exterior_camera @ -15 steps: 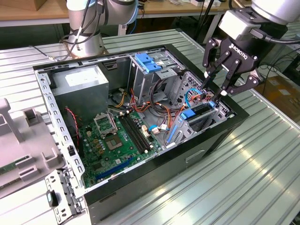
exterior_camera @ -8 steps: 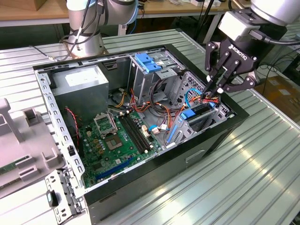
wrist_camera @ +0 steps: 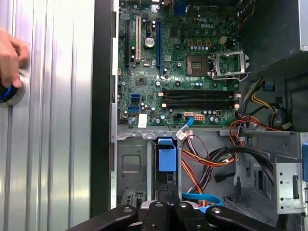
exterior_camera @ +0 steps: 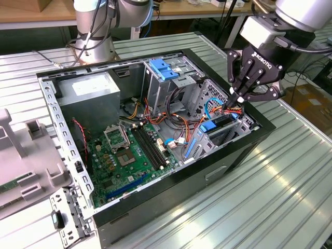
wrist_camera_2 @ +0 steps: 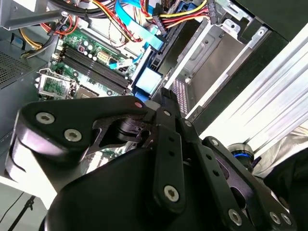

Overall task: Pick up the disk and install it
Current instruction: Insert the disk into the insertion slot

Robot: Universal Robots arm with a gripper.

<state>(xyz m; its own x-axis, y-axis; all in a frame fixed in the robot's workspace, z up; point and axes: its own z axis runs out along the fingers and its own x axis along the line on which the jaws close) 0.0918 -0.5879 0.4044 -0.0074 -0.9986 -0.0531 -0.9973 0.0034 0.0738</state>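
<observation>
The disk [exterior_camera: 220, 127], a dark drive in a bright blue carrier, stands on edge in the metal bay at the corner of the open computer case [exterior_camera: 244, 150] on the exterior view's right. In the first wrist view the disk [wrist_camera: 167, 159] runs edge-on between the bay walls, and in the second wrist view its blue end [wrist_camera_2: 147, 79] shows. My gripper [exterior_camera: 239, 98] hangs just above the disk's far end, fingers drawn together to a point among red and yellow cables. Those fingers [wrist_camera: 159, 211] sit right over the disk's edge. Whether they touch it is hidden.
A green motherboard [exterior_camera: 129, 155], grey power supply [exterior_camera: 91, 91] and a blue-latched drive cage [exterior_camera: 163, 70] fill the case. Loose cables [wrist_camera: 216, 159] crowd the bay. A person's hand [wrist_camera: 10, 53] rests on a blue-ringed button [wrist_camera: 7, 92] on the ribbed table. A moulded grey plastic part and a small metal bracket lie beside the case.
</observation>
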